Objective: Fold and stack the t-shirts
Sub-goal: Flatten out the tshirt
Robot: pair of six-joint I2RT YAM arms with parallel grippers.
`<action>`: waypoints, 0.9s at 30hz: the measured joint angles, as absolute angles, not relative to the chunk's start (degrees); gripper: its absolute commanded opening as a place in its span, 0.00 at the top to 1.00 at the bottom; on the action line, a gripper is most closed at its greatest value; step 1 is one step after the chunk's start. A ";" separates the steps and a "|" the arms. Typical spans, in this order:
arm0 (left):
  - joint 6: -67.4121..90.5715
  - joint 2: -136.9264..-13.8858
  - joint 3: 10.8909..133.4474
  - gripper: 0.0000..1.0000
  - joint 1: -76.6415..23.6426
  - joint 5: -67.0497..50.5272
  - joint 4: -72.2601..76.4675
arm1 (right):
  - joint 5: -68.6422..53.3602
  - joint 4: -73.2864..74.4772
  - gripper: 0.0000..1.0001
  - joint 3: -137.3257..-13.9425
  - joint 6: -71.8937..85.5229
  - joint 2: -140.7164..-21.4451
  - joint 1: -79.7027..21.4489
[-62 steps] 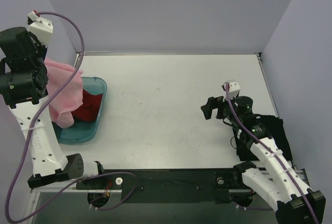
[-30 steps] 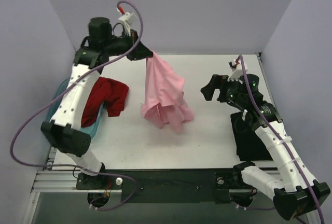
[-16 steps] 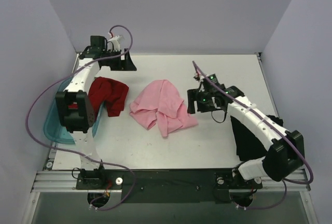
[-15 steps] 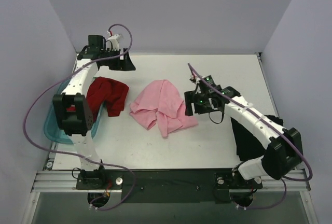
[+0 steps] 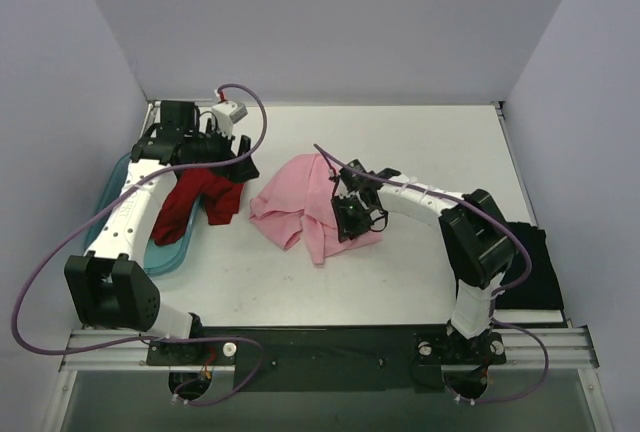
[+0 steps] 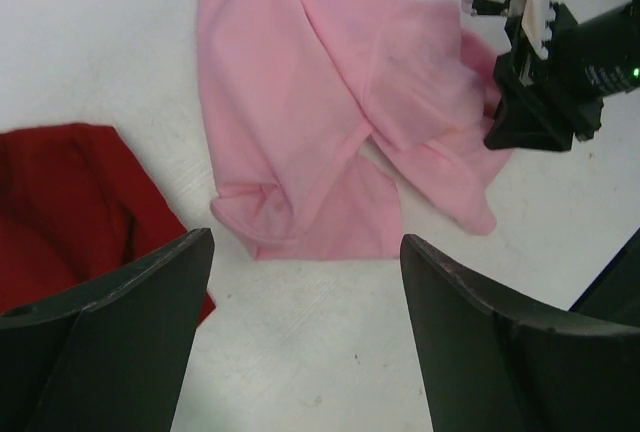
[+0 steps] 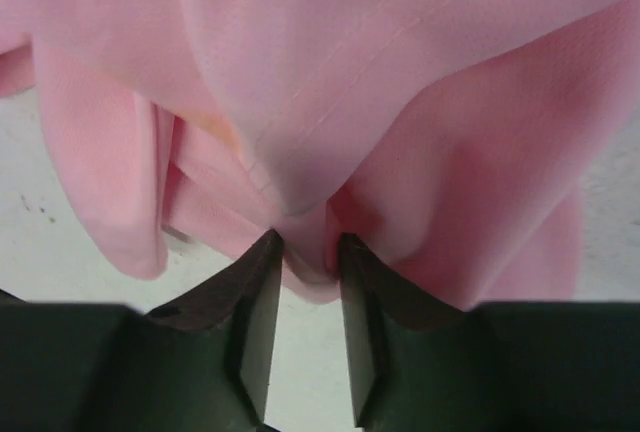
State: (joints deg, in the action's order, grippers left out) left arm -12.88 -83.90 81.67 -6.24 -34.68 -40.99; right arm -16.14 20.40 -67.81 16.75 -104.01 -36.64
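A light pink t-shirt [image 5: 303,202] lies crumpled in the middle of the table, and shows too in the left wrist view [image 6: 320,122]. My right gripper [image 5: 350,216] is at its right side, shut on a fold of the pink cloth [image 7: 305,242]. My left gripper [image 5: 232,160] hovers open above the table [image 6: 303,252], left of the pink shirt, holding nothing. A dark red t-shirt [image 5: 200,202] hangs over the bin's edge below the left arm. The black t-shirt [image 5: 528,267] lies flat at the near right.
A translucent teal bin [image 5: 168,250] stands at the left table edge, half under the red shirt. Grey walls close in the table at the back and both sides. My right arm [image 5: 420,192] stretches across the table's centre.
The left gripper has let go of the pink shirt, which dropped onto the table, and has pulled back left. The right arm has reached in and shut on the pink shirt's right side.
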 measured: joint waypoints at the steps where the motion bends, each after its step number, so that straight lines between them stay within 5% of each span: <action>1: -13.37 -83.90 80.38 0.15 -6.37 -34.28 -41.54 | -16.78 20.32 1.00 -67.83 16.64 -104.90 -36.53; 8: -17.47 -83.92 77.65 0.16 -10.33 -31.64 -44.95 | -19.42 22.50 1.00 -68.14 16.03 -103.02 -35.38; 19: -22.17 -92.07 82.65 0.10 -27.22 -26.39 -43.88 | -29.50 32.58 1.00 -71.16 15.40 -75.11 -20.93; 27: -22.83 -103.37 89.32 0.09 -37.98 -30.30 -39.38 | -34.81 36.45 1.00 -67.72 15.51 -74.04 -20.29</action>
